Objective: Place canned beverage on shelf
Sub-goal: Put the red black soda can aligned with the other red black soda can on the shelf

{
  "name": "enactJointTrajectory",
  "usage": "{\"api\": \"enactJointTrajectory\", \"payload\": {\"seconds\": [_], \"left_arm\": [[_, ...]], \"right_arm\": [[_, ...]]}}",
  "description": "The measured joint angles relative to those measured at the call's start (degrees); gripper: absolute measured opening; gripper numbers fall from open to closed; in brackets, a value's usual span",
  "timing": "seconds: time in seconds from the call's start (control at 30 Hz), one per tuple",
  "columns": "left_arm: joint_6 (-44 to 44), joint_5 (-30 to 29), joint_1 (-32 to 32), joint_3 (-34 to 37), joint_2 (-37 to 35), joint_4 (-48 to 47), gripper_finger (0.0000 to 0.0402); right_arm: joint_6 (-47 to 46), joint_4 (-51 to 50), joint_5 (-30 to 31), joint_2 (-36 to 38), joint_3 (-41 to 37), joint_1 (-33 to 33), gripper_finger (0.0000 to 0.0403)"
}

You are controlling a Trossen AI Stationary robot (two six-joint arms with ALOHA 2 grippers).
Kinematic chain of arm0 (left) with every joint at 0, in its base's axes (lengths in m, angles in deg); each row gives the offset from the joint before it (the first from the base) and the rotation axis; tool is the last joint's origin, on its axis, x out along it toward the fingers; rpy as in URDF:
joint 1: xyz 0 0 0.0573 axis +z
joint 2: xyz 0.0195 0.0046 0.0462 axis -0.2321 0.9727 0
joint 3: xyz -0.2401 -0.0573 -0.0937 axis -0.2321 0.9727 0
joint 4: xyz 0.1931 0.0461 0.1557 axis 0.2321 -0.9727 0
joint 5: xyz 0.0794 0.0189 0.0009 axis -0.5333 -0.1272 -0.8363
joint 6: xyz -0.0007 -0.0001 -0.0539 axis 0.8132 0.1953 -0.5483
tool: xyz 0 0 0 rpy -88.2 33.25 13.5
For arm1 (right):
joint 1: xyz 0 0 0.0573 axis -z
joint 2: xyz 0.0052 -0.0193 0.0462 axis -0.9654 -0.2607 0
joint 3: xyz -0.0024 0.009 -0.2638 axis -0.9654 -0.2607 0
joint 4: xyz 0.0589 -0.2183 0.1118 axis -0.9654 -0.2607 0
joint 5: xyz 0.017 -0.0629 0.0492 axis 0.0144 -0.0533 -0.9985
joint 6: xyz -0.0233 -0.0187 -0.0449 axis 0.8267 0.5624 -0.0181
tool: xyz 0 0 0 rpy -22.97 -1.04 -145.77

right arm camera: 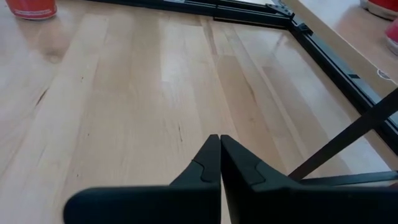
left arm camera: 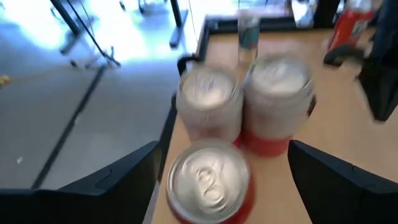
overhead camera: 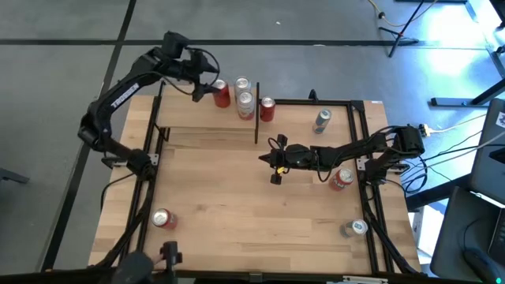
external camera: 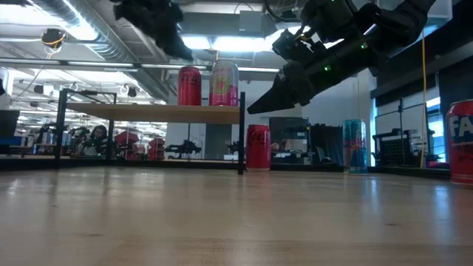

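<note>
The left gripper point(overhead camera: 207, 81) hovers with fingers spread wide over an upright red can point(overhead camera: 222, 93) standing on the shelf point(overhead camera: 181, 118), just beside two more cans. The can sits between and below the jaws, its long axis vertical. The right gripper point(overhead camera: 268, 160), pressed closed on nothing, waits mid-table.
</note>
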Motion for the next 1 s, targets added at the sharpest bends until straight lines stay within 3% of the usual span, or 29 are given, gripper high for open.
{"api": "enactJointTrajectory", "payload": {"seconds": [0.13,0.27,0.43,0.53,0.63,0.83,1.0], "left_arm": [[-4.4,4.0,-2.1,0.0,-3.2,1.4,0.0323],[-6.5,8.9,-5.9,0.1,-5.4,0.6,0.0323],[-9.5,7.0,-13.4,6.1,-8.5,2.5,0.0323],[-13.5,4.5,-18.6,12.9,-11.6,8.1,0.0323],[-18.4,-1.4,-24.7,20.8,-15.3,16.7,0.0323],[-24.5,-22.4,-36.3,34.3,-23.9,25.8,0.0323],[-29.5,-28.6,-43.8,42.6,-29.5,31.0,0.0323]], "right_arm": [[0.7,-0.3,1.5,0.3,0.0,0.0,0.0001],[1.5,-2.6,7.8,2.8,0.0,0.0,0.0001],[2.0,-7.9,16.6,7.9,0.0,0.1,0.0001],[4.1,-8.6,18.7,9.7,0.0,1.5,0.0001],[6.0,-8.7,18.1,9.9,0.0,3.7,0.0001],[4.3,-9.6,15.5,9.9,0.0,10.1,0.0001],[2.5,-7.9,11.1,9.8,0.0,15.4,0.0005]]}}
